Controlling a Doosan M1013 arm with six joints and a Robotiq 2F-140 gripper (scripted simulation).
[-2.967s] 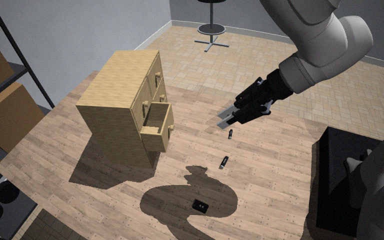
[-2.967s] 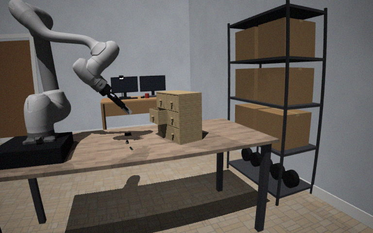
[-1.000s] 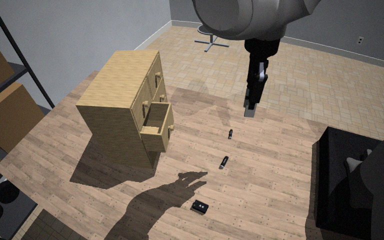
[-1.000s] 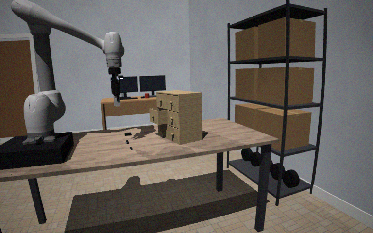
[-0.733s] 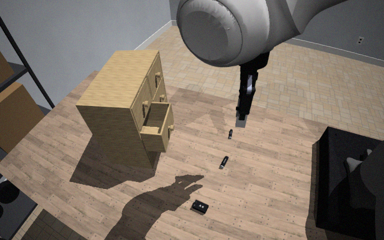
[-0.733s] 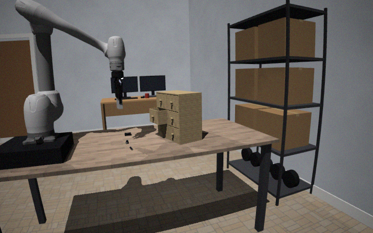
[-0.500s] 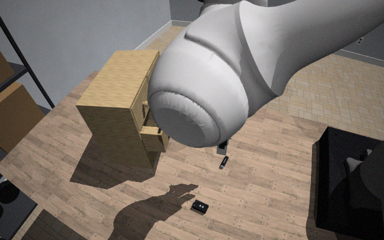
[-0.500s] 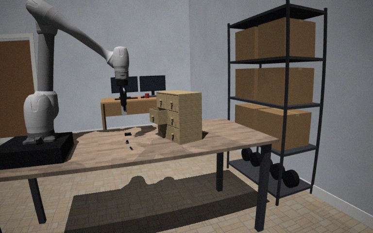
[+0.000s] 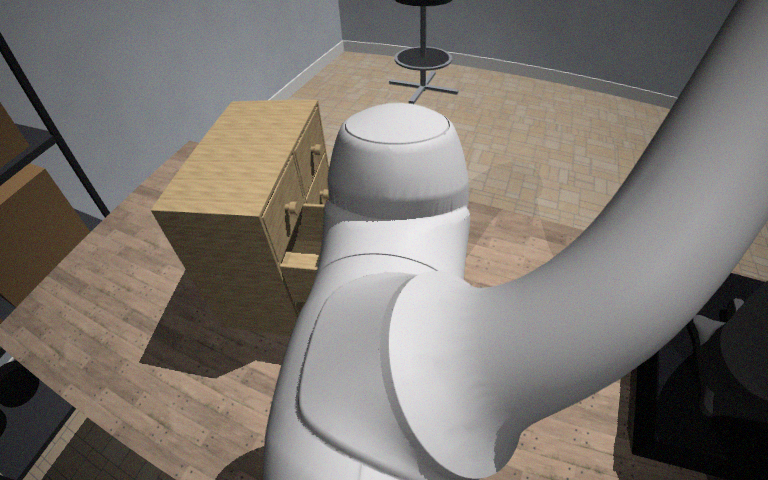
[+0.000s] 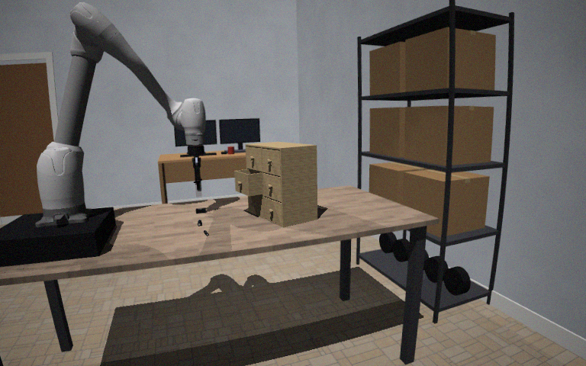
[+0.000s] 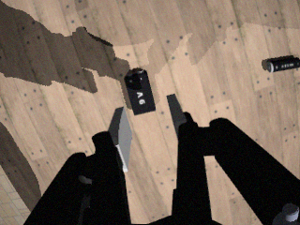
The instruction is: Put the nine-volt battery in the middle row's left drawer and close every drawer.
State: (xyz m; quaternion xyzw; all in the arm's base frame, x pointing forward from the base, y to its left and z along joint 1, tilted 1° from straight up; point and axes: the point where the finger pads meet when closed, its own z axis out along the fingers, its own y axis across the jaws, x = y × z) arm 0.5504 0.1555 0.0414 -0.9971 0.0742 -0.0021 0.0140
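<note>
The nine-volt battery (image 11: 141, 90) (image 10: 200, 210) is a small black block lying flat on the wooden table (image 10: 346, 207). My gripper (image 11: 148, 114) (image 10: 198, 188) hangs upright above it, pointing down, with the fingers partly apart and nothing between them. The battery shows just beyond the fingertips in the wrist view. The small wooden chest (image 10: 289, 181) (image 9: 237, 164) stands to the right, and its middle-row left drawer (image 10: 248, 181) (image 9: 303, 260) is pulled out. The other drawers look pushed in. In the top view my arm hides the battery and the gripper.
A black cylindrical cell (image 11: 281, 63) (image 10: 199, 223) lies near the battery, and a second one (image 10: 206, 233) lies closer to the table's front edge. The robot's black base (image 10: 56, 235) sits at the table's left end. A shelf rack (image 10: 432, 172) with boxes stands beyond the right end.
</note>
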